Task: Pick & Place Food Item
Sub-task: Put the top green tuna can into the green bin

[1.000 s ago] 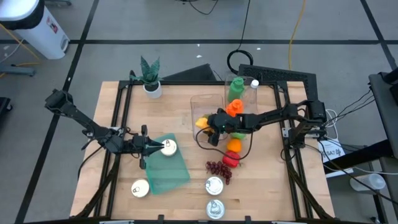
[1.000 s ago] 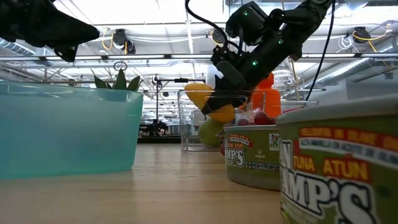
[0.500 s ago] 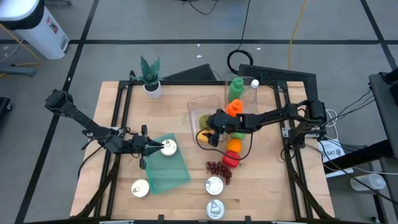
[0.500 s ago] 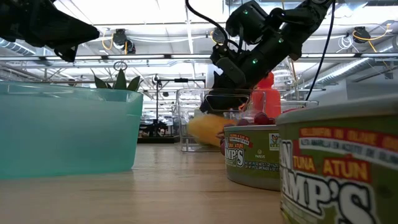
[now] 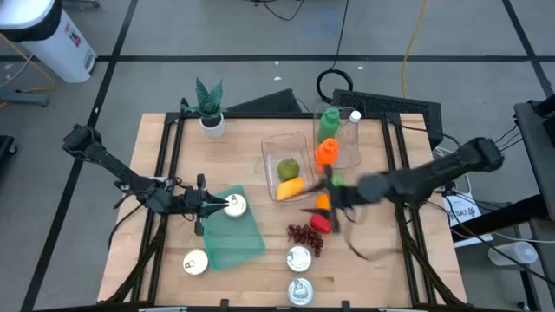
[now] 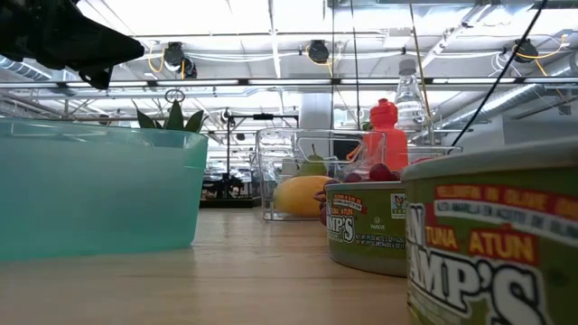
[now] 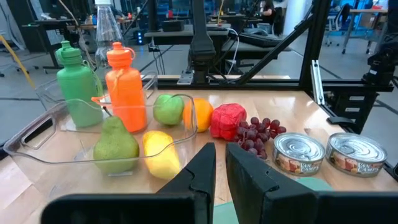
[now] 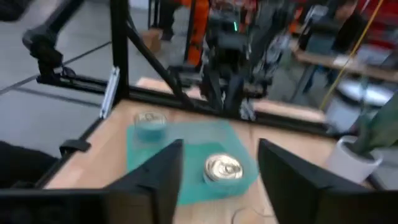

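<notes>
A yellow fruit [image 5: 290, 186] and a green pear [image 5: 288, 168] lie on the floor of the clear container [image 5: 276, 143] at the table's middle back. My right gripper [image 5: 335, 191] hovers open to the right of the container, above the orange [image 5: 323, 201], with nothing between its fingers [image 8: 155, 180]. My left gripper [image 5: 211, 204] stands shut at the table's left, level, its tips beside a can [image 5: 235, 205] that lies in the teal bin [image 5: 232, 234]. It does not touch the can. The left wrist view shows nothing between its fingers [image 7: 204, 168].
An orange bottle [image 5: 325, 152], a green bottle [image 5: 328, 121] and a clear bottle [image 5: 354, 117] stand behind the container. A red fruit [image 5: 321, 221], grapes [image 5: 303, 234] and two cans [image 5: 298, 258] lie toward the near edge. Another can [image 5: 195, 263] and a potted plant [image 5: 209, 108] are on the left.
My right gripper held the yellow fruit over the clear container and let it go; the fruit now lies on the container's floor beside the pear. The gripper has then swung up and toward the table's right edge, out of the low view.
</notes>
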